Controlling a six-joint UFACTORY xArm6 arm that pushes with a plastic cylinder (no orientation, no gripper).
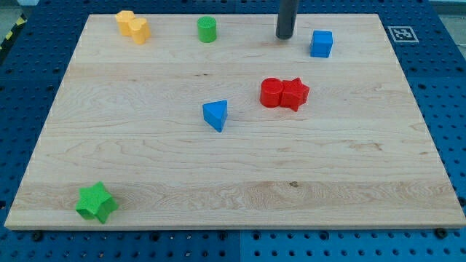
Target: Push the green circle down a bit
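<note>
The green circle [207,29] is a short green cylinder near the view's top, left of centre, on the wooden board [233,167]. My tip [284,36] is at the view's top, right of the green circle by about a hundred pixels and not touching it. The tip stands just left of the blue cube [321,44], with a small gap between them.
Two yellow blocks [133,26] sit touching at the top left. A red cylinder [271,92] and a red star [294,93] touch near the centre right. A blue triangle [215,115] lies at the centre. A green star [96,202] is at the bottom left.
</note>
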